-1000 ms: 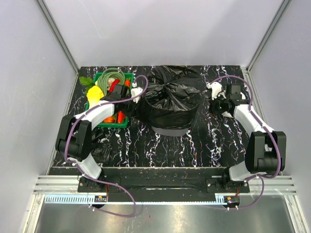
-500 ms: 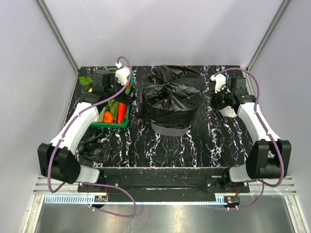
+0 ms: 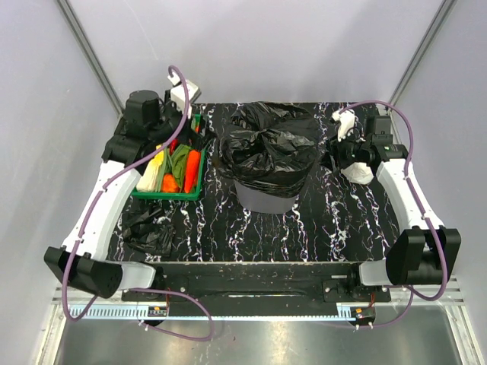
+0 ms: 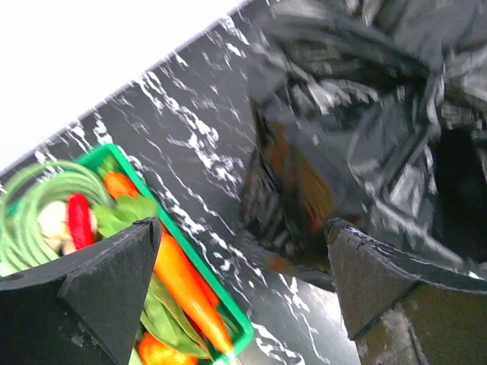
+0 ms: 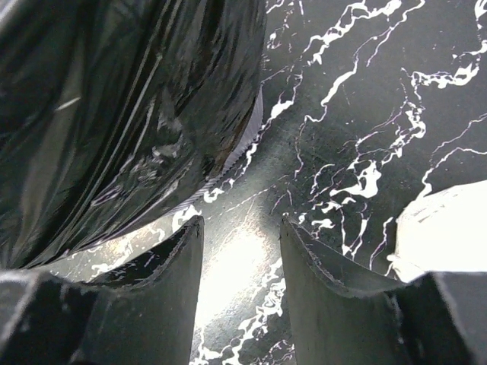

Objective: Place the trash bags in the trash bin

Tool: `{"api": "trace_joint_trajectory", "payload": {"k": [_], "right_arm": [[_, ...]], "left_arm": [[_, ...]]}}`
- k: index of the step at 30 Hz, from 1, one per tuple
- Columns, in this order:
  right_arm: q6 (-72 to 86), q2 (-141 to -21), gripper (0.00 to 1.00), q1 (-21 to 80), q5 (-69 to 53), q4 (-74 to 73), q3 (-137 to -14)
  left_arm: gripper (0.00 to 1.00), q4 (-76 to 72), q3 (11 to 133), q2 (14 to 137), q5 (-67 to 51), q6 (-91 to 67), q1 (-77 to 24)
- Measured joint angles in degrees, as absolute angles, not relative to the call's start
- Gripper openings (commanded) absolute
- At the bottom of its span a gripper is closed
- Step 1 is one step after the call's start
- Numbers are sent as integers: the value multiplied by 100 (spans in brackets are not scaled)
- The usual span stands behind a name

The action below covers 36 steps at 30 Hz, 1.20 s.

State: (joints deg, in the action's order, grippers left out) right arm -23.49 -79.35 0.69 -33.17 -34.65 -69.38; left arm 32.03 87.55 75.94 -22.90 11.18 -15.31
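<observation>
The grey trash bin [image 3: 262, 199] stands mid-table with glossy black trash bags [image 3: 266, 148] heaped over its rim and down its sides. Another crumpled black trash bag [image 3: 148, 232] lies on the table at the front left. My left gripper [image 3: 176, 122] hovers above the green crate, well left of the bin, wide open and empty [image 4: 242, 228]. The bag-covered bin [image 4: 319, 175] shows to its right. My right gripper [image 3: 335, 152] hangs just right of the bin, open with only table between its fingers [image 5: 241, 222]. Black film [image 5: 114, 114] fills its view's left.
A green crate [image 3: 163, 194] of toy vegetables sits at the back left, and its corner [image 4: 236, 334] lies under my left gripper. A white roll [image 3: 358, 171] rests right of the bin, close to my right gripper [image 5: 441, 228]. Grey walls enclose the black marbled table [image 3: 327, 220].
My left arm swung from the bin's left side back and out over the crate, its gripper opening wide. My right gripper opened from shut beside the bin. The bags stay on the bin.
</observation>
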Motion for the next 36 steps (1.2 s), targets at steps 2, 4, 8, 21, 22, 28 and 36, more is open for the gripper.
{"api": "trace_joint_trajectory", "payload": {"k": [2,4,8,21,22,28,36], "right_arm": [[-2364,-7891,51,69,-3371,-3524,-6930],[-2397,-7839,50,69,-3374,-3586,-6930],[-2508,-7802,51,69,-3354,-3651,-6930],[-2679,-8075,59,69,-2998,-3780,-6936],[-2681,-8088,60,69,-2956,-3789,-6936],[-2891,-8068,75,67,-3175,-4091,-6921],[-3413,-7752,78,67,-4080,-4792,-6602]], "left_arm": [[94,3234,8427,7456,-2381,1118,-1601],[93,3288,7955,7319,-2475,1203,-1601],[92,3566,6934,7137,-2727,1614,-1590],[99,4493,5041,6436,-2530,3485,-1673],[99,4499,4919,6405,-2453,3594,-1673],[99,4646,4633,6097,-2320,3968,-1619],[99,5273,6272,6060,-2958,3896,-1448]]}}
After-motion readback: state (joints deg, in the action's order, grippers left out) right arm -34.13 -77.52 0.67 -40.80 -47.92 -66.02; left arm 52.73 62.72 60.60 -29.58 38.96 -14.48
